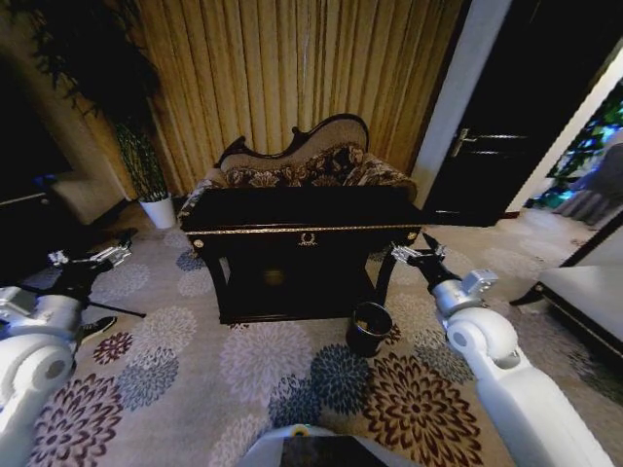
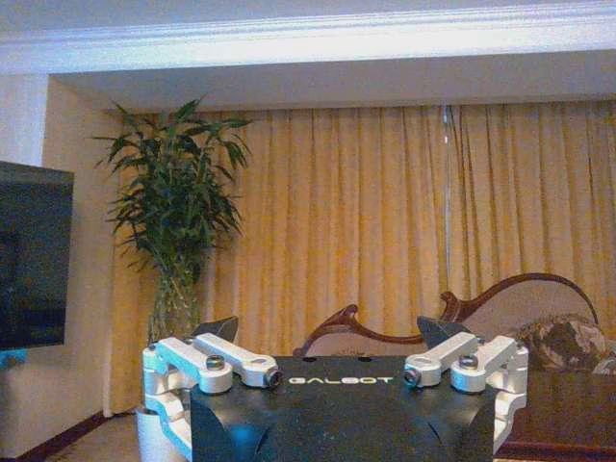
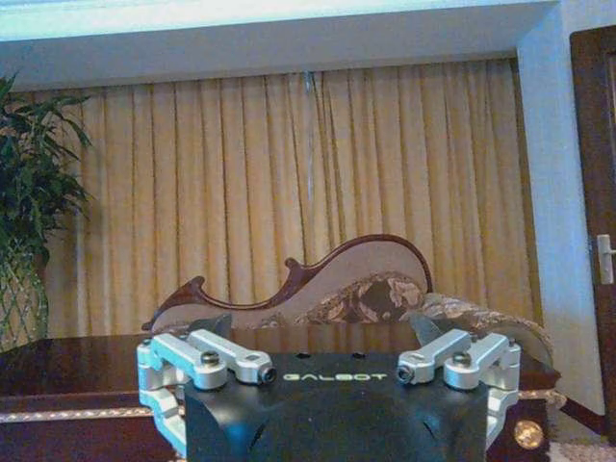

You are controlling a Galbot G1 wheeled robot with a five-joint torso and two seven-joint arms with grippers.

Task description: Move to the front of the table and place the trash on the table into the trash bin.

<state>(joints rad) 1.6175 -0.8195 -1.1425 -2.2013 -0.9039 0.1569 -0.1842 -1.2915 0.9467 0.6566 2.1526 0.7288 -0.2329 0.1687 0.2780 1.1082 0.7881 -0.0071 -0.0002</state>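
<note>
Fingers of both grippers are spread wide and hold nothing: the left gripper is held well above table height out to the left of the table, the right gripper just off its front right corner. The bin stands on the carpet by the table's front right leg, below the right arm. The trash cannot be made out on the dark glossy surface from here. The risk, as I judge it, is that driving closer swings the right arm into the table corner or knocks the bin over. Behind the table sits a sofa against gold curtains, with a potted plant to the left and a dark door to the right.
</note>
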